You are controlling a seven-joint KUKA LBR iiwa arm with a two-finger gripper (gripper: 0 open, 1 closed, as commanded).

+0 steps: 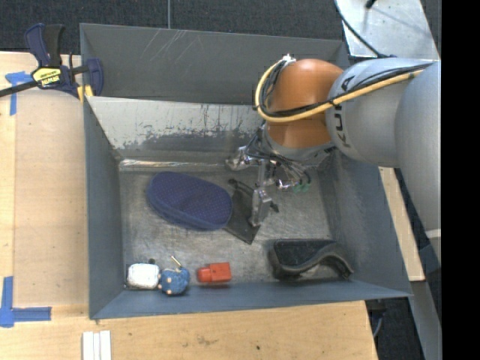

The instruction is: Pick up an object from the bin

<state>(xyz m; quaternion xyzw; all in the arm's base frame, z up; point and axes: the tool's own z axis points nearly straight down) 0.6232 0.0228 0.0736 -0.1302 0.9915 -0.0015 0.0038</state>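
Note:
My gripper (pixel 259 204) hangs in the middle of the bin, under the orange cover on the wrist. Its tip is down at a flat black piece (pixel 243 223) that lies tilted on the floor, touching or just above its upper right edge. Directly left of that piece lies a dark blue oval mesh pad (pixel 187 200). A black curved strap-like thing (pixel 307 260) lies to the lower right of the gripper, against the front wall.
Along the front wall at the left sit a small red block (pixel 215 274), a blue ball-like thing (pixel 175 280) and a white lump (pixel 141 276). The arm comes in over the bin's right side.

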